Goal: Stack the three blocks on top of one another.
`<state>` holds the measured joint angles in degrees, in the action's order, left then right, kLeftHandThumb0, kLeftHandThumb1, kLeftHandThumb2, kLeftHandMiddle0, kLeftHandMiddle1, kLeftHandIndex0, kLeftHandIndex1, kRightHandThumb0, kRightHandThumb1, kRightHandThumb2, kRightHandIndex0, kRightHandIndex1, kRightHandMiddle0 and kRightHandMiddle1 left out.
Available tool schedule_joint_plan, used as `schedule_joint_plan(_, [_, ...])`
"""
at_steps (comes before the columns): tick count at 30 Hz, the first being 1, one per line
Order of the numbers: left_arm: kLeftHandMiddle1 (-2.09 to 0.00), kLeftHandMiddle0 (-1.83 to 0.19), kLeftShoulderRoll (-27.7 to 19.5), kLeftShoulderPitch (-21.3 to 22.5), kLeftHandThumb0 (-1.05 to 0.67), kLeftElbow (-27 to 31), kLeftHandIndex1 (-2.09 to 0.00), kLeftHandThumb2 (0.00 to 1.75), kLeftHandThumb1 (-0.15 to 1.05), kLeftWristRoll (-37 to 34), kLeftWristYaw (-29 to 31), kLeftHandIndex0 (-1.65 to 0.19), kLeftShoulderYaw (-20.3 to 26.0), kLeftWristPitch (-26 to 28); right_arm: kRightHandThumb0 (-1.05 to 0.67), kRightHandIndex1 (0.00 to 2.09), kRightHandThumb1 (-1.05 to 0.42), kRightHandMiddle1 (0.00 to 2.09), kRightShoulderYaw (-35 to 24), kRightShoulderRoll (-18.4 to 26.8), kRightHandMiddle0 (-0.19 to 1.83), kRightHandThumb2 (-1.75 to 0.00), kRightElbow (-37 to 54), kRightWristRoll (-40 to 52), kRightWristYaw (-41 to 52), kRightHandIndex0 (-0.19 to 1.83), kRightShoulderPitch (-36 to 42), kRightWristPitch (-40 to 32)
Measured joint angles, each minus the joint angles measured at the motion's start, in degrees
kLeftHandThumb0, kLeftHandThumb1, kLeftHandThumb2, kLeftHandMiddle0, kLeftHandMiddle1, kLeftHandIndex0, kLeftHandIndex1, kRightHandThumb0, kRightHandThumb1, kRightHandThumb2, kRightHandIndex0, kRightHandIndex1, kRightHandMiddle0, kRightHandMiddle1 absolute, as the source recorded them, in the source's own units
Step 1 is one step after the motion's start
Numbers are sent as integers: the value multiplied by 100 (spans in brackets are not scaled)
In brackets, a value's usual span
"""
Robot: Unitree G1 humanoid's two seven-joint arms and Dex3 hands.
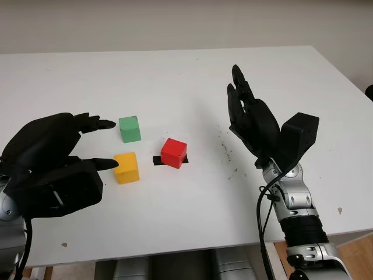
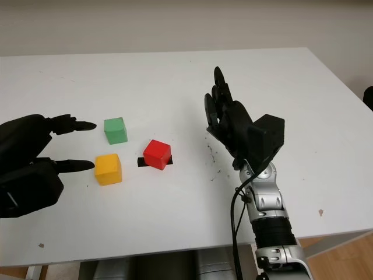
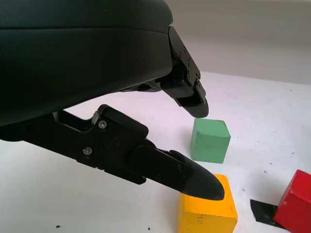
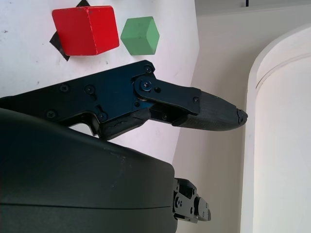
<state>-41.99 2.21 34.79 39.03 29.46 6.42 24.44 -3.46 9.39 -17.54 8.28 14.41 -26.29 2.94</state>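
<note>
Three blocks sit unstacked on the white table (image 1: 175,76): the green block (image 1: 129,129) farthest back, the yellow block (image 1: 126,167) just in front of it, the red block (image 1: 173,153) to their right, turned corner-on over a black tape mark (image 1: 158,160). None seems to touch another. The left hand (image 1: 55,160) hovers beside the yellow and green blocks, its fingers (image 3: 194,177) spread, holding nothing. The right hand (image 1: 253,119) is held about level, pointing forward, well right of the red block, open.

Light was bright and even, diffuse from above. The white table (image 1: 175,76) showed no glare. Soft, short shadows lay under the left hand (image 1: 55,160) and beside the blocks near its fingertips. In the wrist views the near black shells looked slightly soft, the blocks beyond sharp.
</note>
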Motion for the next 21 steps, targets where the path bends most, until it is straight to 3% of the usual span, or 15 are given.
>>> schedule_joint_plan(9, [-5, -17, 18, 30, -79, 0, -13, 4, 93, 233, 131, -45, -282, -92, -74, 0, -105, 0, -8, -1, -19, -62, -10, -3, 1, -19, -4, 6])
schedule_joint_plan(21, [-4, -9, 24, -110, -80, 80, -8, 5, 95, 172, 353, -38, -287, -310, -74, 0, -105, 0, -27, -5, -19, -63, -10, -4, -4, -19, -4, -10])
